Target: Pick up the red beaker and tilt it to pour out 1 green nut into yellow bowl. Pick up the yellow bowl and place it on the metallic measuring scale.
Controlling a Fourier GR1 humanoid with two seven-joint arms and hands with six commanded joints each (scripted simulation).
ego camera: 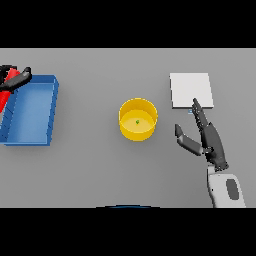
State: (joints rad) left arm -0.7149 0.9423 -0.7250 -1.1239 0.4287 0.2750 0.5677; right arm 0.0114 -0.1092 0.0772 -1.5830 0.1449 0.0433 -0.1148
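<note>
One view, from the head, showed the whole table point(100, 170). The yellow bowl point(138, 119) stood upright near the middle, its mouth facing up, with a single green nut point(137, 121) lying on its floor. The scale point(191, 90), a pale square plate, lay flat to the bowl's right and a little farther back, apart from it. The right hand point(207, 137) hovered between bowl and scale, on the near side, with fingers straight and released and the thumb spread toward the bowl; its fingertips reached the scale's near edge, whether touching could not be told. At the far left edge, the left hand point(17, 79) was clenched around the red beaker point(6, 87), which lay tilted, its long axis running diagonally from upper right to lower left, over the left rim of the blue tray point(32, 107).
</note>
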